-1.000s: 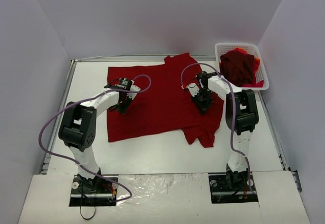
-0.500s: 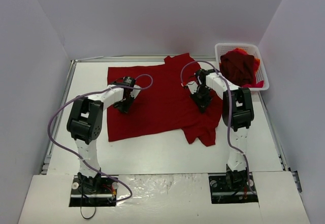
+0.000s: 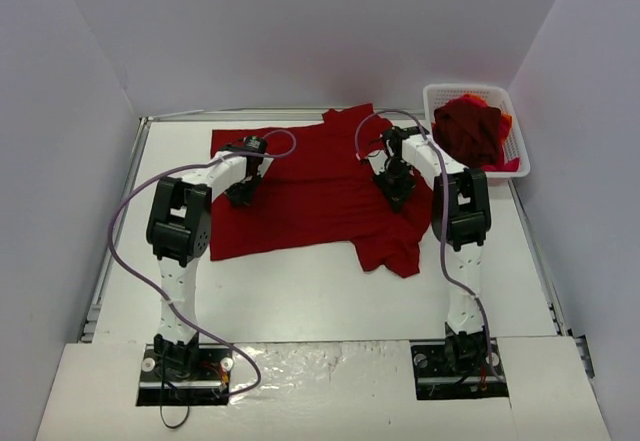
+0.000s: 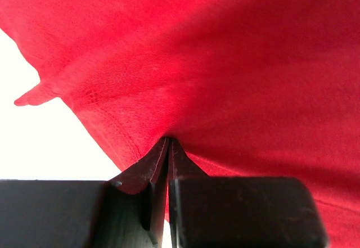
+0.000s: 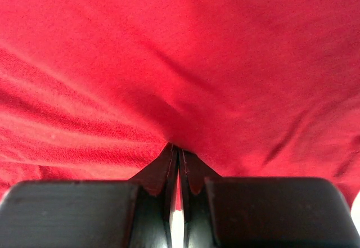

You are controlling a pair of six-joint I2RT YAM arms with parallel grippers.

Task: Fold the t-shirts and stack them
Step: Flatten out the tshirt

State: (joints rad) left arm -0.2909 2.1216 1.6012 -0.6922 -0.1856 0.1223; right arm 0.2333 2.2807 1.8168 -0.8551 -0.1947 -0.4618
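On my left wrist camera the left gripper [image 4: 169, 144] has its two black fingers pressed together, with a fold of the dark red t-shirt [image 4: 236, 62] nipped between the tips. The cloth rises to a small peak right at the tips and fans out ahead of them and to their right. Just left of the fingers I see the stitched hem, and past it the bare white table [image 4: 34, 147].

The right gripper [image 5: 178, 149] reads the same to me: fingers drawn in to a thin slit, tips clamped on a ridge of the same t-shirt. Red cloth fills everything ahead of it, with creases running off to both sides.

From the top camera I see both grippers down on the cloth. The t-shirt [image 3: 310, 186] lies spread on the table [image 3: 300, 296] in the stretch between them. The left gripper [image 3: 243, 193] sits just inside the shirt's left edge. The right gripper [image 3: 397, 193] sits on its right part, and a bunched flap trails from under it toward the arm bases.

Beyond the right gripper and off to its right stands a white mesh basket [image 3: 470, 88]. It holds a pile of t-shirts [image 3: 468, 129], dark red with some orange at the rim.
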